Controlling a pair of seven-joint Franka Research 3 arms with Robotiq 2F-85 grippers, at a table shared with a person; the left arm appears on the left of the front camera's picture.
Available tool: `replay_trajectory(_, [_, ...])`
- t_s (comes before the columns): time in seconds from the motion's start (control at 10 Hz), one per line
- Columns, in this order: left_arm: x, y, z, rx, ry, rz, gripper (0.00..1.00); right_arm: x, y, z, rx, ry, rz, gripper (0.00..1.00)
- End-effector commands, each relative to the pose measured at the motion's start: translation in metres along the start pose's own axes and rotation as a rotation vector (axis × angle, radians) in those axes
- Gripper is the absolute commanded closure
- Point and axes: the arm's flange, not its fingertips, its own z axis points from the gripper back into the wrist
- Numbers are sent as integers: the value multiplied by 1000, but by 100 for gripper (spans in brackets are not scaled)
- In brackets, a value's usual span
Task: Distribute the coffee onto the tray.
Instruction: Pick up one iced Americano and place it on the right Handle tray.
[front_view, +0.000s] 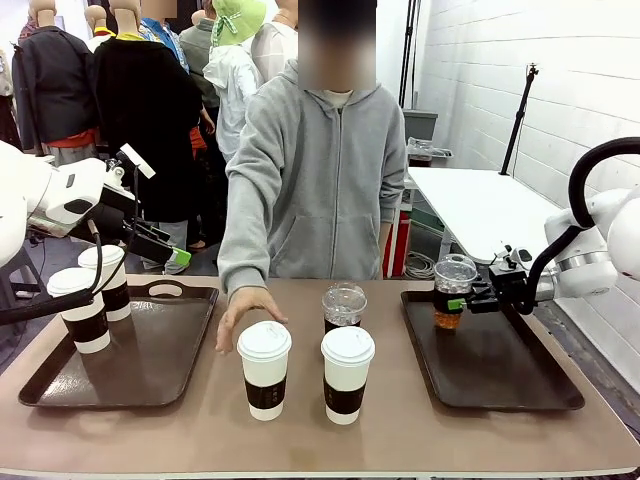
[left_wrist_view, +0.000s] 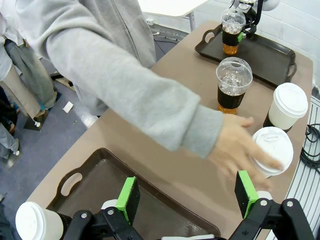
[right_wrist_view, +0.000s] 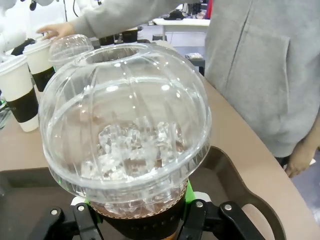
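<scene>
Over right tray (front_view: 520, 390), far corner: right tool (front_view: 462, 303) clamped on iced cup (front_view: 453, 290); whether seated, cannot tell. Step, probably: set-down; next needs level lowering, then release. Left tool (left_wrist_view: 187, 192): apart, empty, above left tray (front_view: 150, 372) bearing two white cups (front_view: 85, 315). Surface (front_view: 200, 430), middle: two more white cups (front_view: 265, 368), second iced cup (front_view: 343, 308); person's hand (front_view: 245, 310) by one lid, likely in the way.

Front camera faces across table (front_view: 400, 440); wrist cameras share the white cups (front_view: 265, 368).

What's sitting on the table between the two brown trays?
In the front view, three coffees: two white lidded cups and, behind them, one clear domed cup. The person's hand is by the left white cup.
</scene>
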Motion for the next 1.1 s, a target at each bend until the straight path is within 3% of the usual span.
replay_trajectory(0.0, [-2, 1, -1, -7, -3, 5, 0, 4, -7, 2, -39, -30, 27, 33])
replay_trajectory(0.4, [-2, 1, -1, -7, -3, 5, 0, -1, -9, 1, -33, -40, -18, 33])
replay_trajectory(0.6, [-2, 1, -1, -7, -3, 5, 0, 1, -7, 2, -26, -41, -44, 0])
replay_trajectory(1.0, [-2, 1, -1, -7, -3, 5, 0, -1, -3, 10, -36, -42, -84, 0])
